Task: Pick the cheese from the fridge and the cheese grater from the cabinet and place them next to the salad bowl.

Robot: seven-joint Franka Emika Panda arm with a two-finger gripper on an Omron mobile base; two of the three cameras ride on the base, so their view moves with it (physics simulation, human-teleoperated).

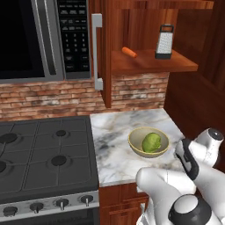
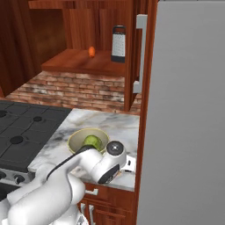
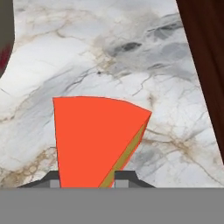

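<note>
Cheese [image 3: 94,140] wedge sits between the jaws, over the marble counter [image 3: 131,52]

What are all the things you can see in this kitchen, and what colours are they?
cheese: one, orange-red wedge, on the marble counter between the fingertips
salad bowl: one, beige, on the counter, green lettuce inside
cheese grater: one, silver, upright on the cabinet shelf
carrot: one, orange, on the same shelf
microwave: one, black, above the stove
stove: one, dark, left of the counter
counter: one, white marble
fridge: one, grey, right of the counter
end effector: one, dark fingertips either side of the cheese
</note>
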